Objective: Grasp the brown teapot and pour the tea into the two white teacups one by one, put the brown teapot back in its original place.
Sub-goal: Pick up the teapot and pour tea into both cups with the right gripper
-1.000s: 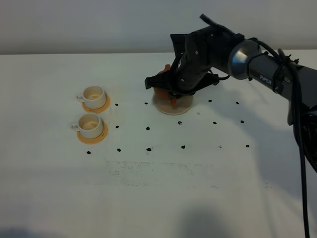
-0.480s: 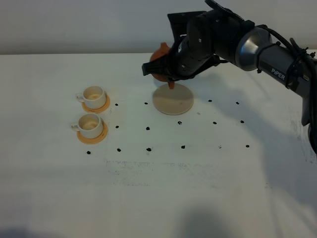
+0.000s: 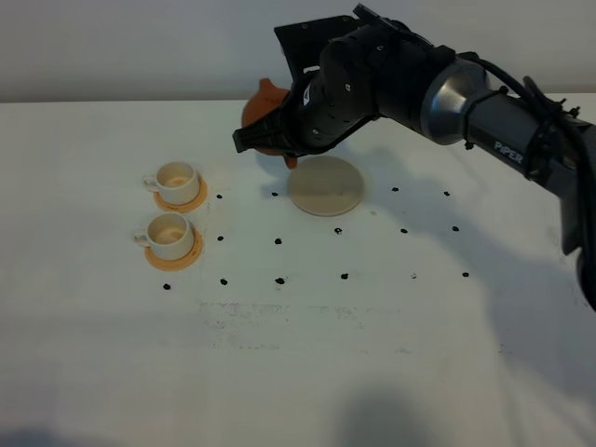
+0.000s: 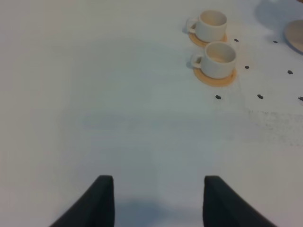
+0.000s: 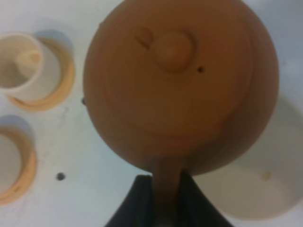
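The brown teapot (image 3: 259,104) hangs in the air, left of and above the pale beige coaster (image 3: 326,186) that is its original place. My right gripper (image 3: 289,140) is shut on its handle; in the right wrist view the teapot (image 5: 180,85) fills the frame, its handle running down between the fingers of the gripper (image 5: 165,198). The two white teacups (image 3: 177,177) (image 3: 170,233) stand on the left, each on an orange coaster. No tea shows. My left gripper (image 4: 156,203) hovers low over bare table, fingers apart, nothing between them, with the teacups (image 4: 212,24) (image 4: 219,57) ahead.
Small black dots (image 3: 279,242) mark the white tabletop in rows around the beige coaster. The orange coasters (image 3: 193,196) (image 3: 182,256) sit under the cups. The right arm (image 3: 484,112) stretches in from the right edge above the table.
My right gripper has lifted the teapot off the beige coaster and carried it up and to the left, toward the cups. The coaster now lies bare.
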Motion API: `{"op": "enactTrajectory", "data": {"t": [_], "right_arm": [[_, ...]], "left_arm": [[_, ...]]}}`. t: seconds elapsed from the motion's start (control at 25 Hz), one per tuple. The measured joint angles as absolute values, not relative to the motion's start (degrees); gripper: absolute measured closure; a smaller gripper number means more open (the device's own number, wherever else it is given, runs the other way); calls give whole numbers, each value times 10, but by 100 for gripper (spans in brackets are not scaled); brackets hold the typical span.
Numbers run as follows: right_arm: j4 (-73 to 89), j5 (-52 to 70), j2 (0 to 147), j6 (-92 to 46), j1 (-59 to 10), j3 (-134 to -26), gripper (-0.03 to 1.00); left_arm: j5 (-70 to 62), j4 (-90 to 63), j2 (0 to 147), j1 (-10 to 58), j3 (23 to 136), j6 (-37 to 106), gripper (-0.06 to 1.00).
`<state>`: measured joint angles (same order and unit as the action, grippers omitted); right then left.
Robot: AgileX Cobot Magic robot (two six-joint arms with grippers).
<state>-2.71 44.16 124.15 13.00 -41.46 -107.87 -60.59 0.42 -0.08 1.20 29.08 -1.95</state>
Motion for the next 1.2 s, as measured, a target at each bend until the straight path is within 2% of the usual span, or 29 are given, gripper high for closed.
{"op": "enactTrajectory", "data": {"t": [0.72,1.2], "right_arm": [[-47,427,1208,127,-442,-1058,88],[-22,339,1141,122,-446,-944,88]], "left_arm": [[-606,4,-1,12,291,-20,50],[-606,4,-1,12,291,-20,50]]}}
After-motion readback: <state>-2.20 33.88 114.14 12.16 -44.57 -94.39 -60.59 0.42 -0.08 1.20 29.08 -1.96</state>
